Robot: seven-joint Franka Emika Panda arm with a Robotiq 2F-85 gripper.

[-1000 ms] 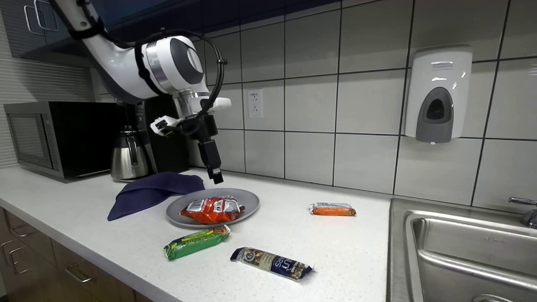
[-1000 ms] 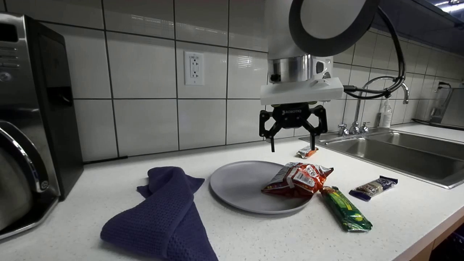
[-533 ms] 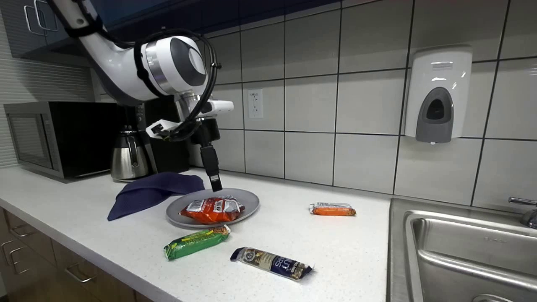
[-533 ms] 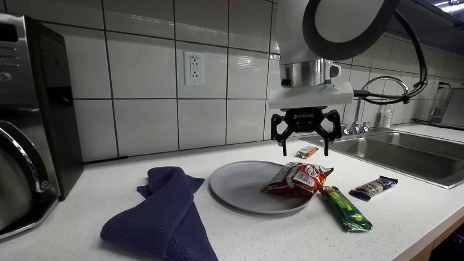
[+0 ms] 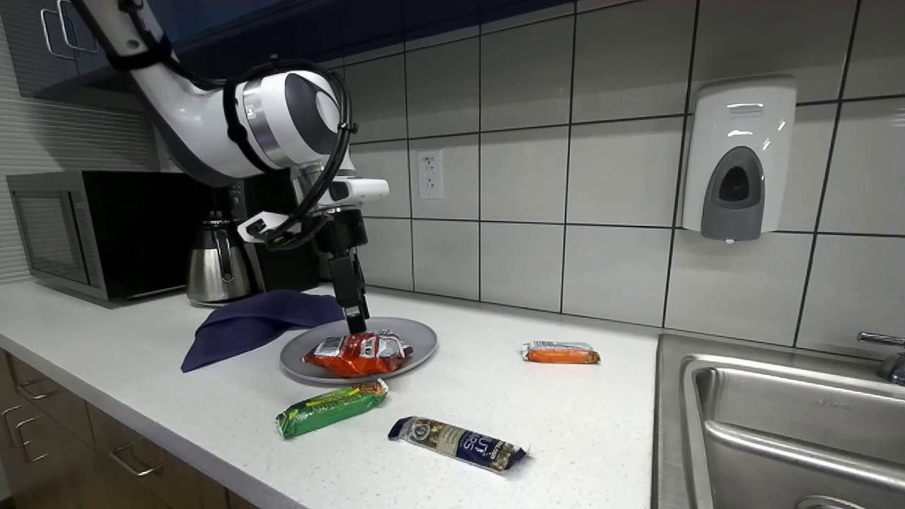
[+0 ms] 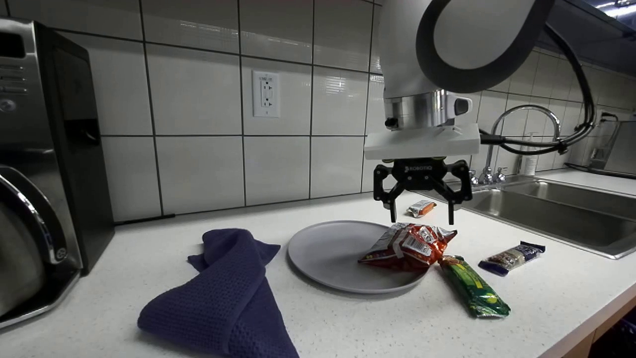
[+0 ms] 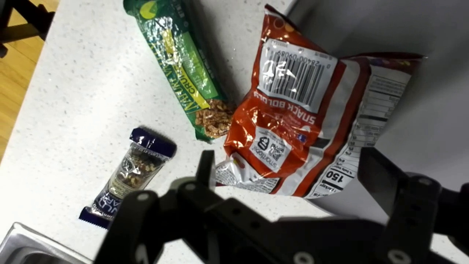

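Red snack bag [image 6: 411,246] is seen in an exterior view on the gray plate [image 6: 328,253], at the plate's three o'clock, with one corner let out past the rim; by its puffed shape it is seemingly propped up rather than laid flat. The claw [image 6: 422,222] is held toward the bag's twelve o'clock, with its fingers pointed down and parted widely, apparently so that the bag is spanned. A navy cloth [image 6: 218,303] is draped at the plate's eight o'clock.

In an exterior view, an orange pack [image 5: 562,355] is found at the bag's three o'clock, well apart, and a green bar [image 5: 331,408] at seven o'clock, off the plate. The fingertips are lined up with the bag's top edge; whether contact is made is not shown.

In the wrist view, the bag's lower part is framed between the fingers, but nothing is gripped: the claw is released. A blue nut bar [image 7: 126,179] is laid at the bag's eight o'clock.
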